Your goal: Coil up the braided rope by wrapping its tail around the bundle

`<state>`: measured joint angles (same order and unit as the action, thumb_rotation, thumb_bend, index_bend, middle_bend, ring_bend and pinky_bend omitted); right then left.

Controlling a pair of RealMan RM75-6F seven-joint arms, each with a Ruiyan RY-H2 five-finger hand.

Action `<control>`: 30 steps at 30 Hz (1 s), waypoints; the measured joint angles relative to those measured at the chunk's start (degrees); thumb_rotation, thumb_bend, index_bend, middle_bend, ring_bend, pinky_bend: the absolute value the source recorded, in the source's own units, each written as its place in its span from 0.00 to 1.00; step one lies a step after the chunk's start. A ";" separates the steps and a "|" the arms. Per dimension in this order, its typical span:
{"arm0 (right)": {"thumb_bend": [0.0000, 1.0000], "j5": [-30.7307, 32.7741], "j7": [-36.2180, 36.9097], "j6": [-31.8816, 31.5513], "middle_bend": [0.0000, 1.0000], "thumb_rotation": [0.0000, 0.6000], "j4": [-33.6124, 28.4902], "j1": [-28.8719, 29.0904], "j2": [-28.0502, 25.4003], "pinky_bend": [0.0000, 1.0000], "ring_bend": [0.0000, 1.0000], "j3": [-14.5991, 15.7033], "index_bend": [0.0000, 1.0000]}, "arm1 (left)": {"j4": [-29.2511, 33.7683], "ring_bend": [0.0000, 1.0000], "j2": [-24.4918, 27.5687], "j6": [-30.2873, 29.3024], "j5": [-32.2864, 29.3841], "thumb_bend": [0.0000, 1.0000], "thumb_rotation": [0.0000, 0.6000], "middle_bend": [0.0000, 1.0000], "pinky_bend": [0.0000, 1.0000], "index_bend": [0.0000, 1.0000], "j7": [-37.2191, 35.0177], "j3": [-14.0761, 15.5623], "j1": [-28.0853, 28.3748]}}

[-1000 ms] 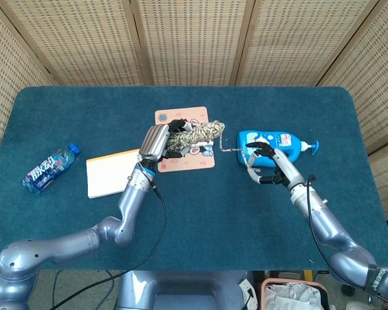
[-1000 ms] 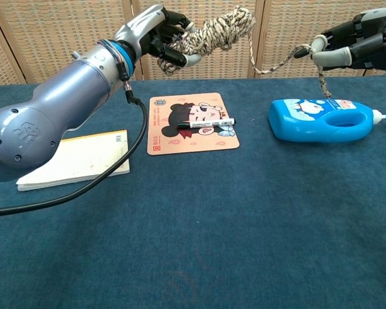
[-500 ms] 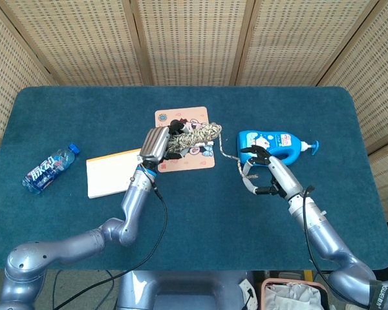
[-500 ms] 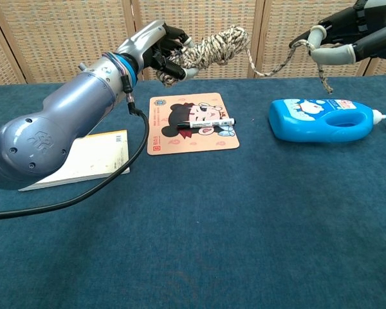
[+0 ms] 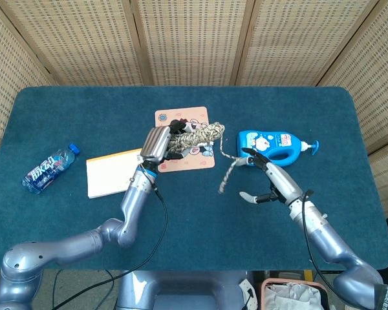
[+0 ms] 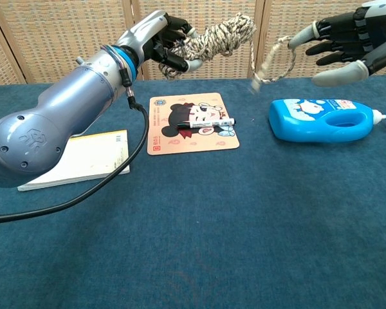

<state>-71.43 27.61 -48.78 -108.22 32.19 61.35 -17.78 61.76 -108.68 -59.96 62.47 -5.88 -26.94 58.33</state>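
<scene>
The braided rope bundle (image 5: 197,134) (image 6: 219,33) is held in the air above the mat, gripped by my left hand (image 5: 156,143) (image 6: 156,38). Its tail (image 5: 227,170) (image 6: 270,63) hangs from the bundle's right end and is blurred by motion. My right hand (image 5: 266,182) (image 6: 344,46) hovers above the blue bottle with its fingers spread and nothing held. The tail passes close to one fingertip; whether it touches cannot be made out.
A blue lotion bottle (image 5: 278,143) (image 6: 321,120) lies under my right hand. A cartoon mat (image 5: 181,117) (image 6: 180,138) carries a marker pen (image 6: 212,122). A notepad (image 5: 110,173) (image 6: 77,158) and a water bottle (image 5: 48,169) lie to the left.
My right hand has let go of the tail and spread its fingers, moving toward the table's front. The tail now swings loose. The left hand keeps holding the bundle.
</scene>
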 measured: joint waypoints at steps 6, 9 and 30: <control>0.18 -2.68 0.79 -3.14 0.00 1.00 -0.33 -2.75 -2.43 0.00 0.00 1.72 0.08 | 4.37 0.51 1.81 -1.28 1.04 0.56 1.00 0.58 0.60 0.71 1.07 -0.08 -0.51; 0.18 -4.11 1.03 -4.87 0.00 1.00 -0.19 -4.58 -3.57 0.00 0.00 3.27 0.08 | 6.86 0.51 2.94 -1.94 1.31 0.56 1.00 0.58 0.60 0.71 2.07 -0.19 -0.87; 0.09 -19.11 -9.15 -28.86 0.00 1.00 31.17 -17.51 6.00 0.00 0.00 13.10 0.08 | 21.76 0.51 12.32 -6.79 4.91 0.56 1.00 0.58 0.60 0.71 10.34 1.34 -4.40</control>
<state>-90.54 18.46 -77.64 -77.05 14.68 67.35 -4.67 83.52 -96.36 -66.74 67.38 4.46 -25.60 53.93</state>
